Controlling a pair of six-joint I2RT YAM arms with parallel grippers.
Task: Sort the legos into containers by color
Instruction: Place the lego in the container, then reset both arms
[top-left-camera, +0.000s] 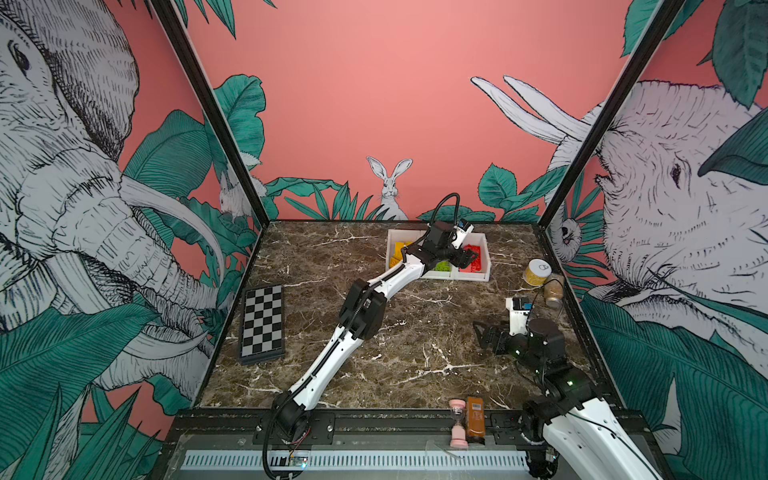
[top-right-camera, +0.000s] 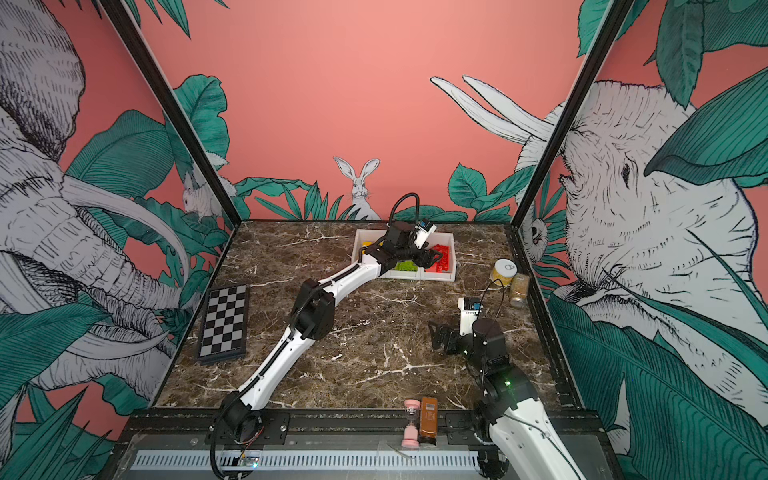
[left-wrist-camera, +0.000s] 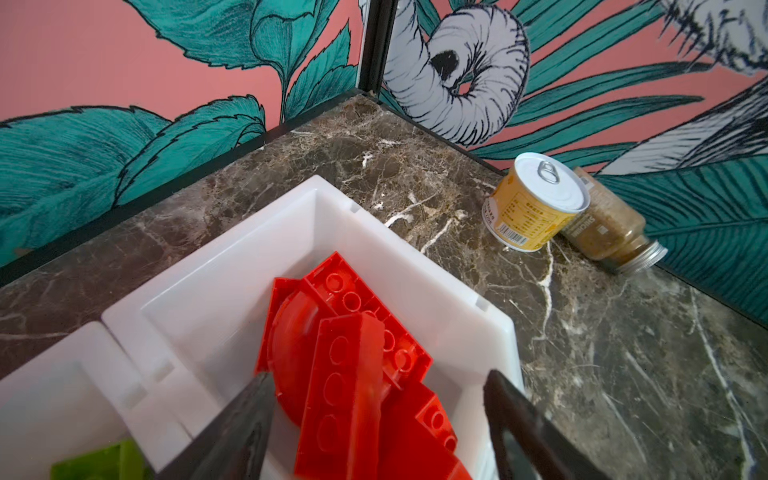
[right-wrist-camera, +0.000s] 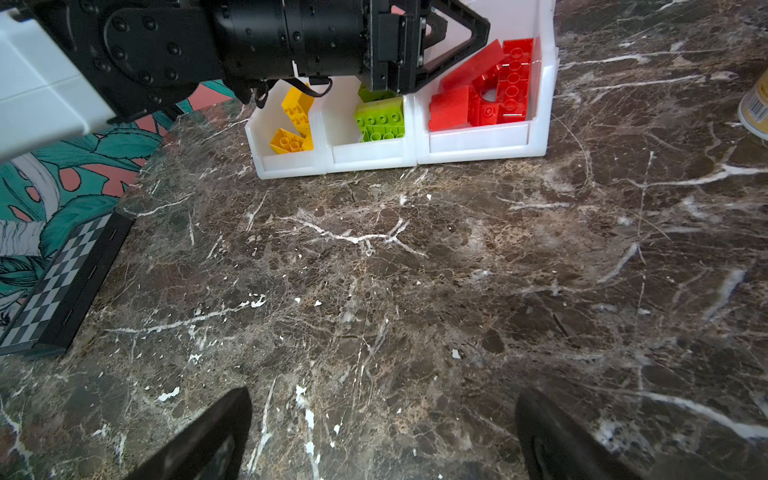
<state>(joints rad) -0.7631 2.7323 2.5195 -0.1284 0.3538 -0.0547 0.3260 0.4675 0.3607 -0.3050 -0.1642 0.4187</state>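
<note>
Three joined white containers (top-left-camera: 440, 277) (right-wrist-camera: 478, 143) stand at the back of the marble table. In the right wrist view they hold yellow legos (right-wrist-camera: 291, 124), lime green legos (right-wrist-camera: 380, 120) and red legos (right-wrist-camera: 511, 83), one colour per bin. My left gripper (top-left-camera: 471, 258) (left-wrist-camera: 380, 376) hangs open over the red bin (left-wrist-camera: 291, 199). A long red brick (left-wrist-camera: 345, 374), blurred, lies between the spread jaws, touching neither, above a red arch piece and other red bricks. My right gripper (top-left-camera: 478, 330) (right-wrist-camera: 384, 395) stands open over bare marble, nothing between its fingers.
A yellow-labelled can (top-left-camera: 537, 272) and a lying spice jar (top-left-camera: 554, 291) sit by the right wall. A folded checkerboard (top-left-camera: 262, 322) lies near the left wall. A pink hourglass (top-left-camera: 457, 424) and a brown bottle (top-left-camera: 476, 419) rest on the front rail.
</note>
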